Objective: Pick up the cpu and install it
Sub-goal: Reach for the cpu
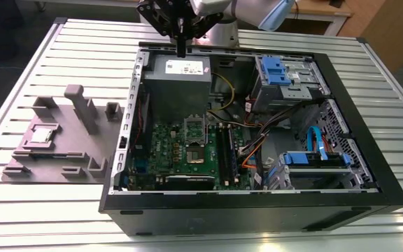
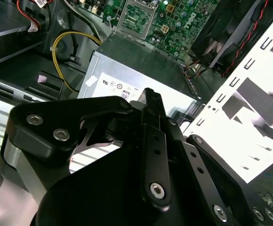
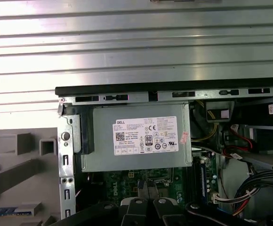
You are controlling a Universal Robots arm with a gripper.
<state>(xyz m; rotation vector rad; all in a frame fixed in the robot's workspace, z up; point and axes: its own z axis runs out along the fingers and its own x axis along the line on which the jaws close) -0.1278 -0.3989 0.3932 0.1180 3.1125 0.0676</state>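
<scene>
The cpu (image 1: 42, 135), a small silvery square chip, lies flat in a recess of the grey holder block (image 1: 69, 152) on the table, to the exterior view's left of the open computer case (image 1: 257, 205). My gripper (image 1: 181, 51) hangs above the case's far edge, over the grey power supply (image 1: 177, 79), well away from the cpu. Its black fingers (image 2: 150, 96) are pressed together with nothing between them. The motherboard socket (image 1: 197, 154) lies open in the middle of the green board, with its metal frame (image 1: 195, 127) raised. My gripper (image 3: 148, 187) points down towards the power supply (image 3: 136, 136).
The slatted metal table (image 1: 33, 63) carries the case and the holder block, whose upright posts (image 1: 81, 107) stand near the cpu. Blue drive cages (image 1: 280, 71) and bundled cables (image 1: 257, 142) fill the case's side at the exterior view's right. A yellow cable (image 2: 63, 40) loops beside the power supply.
</scene>
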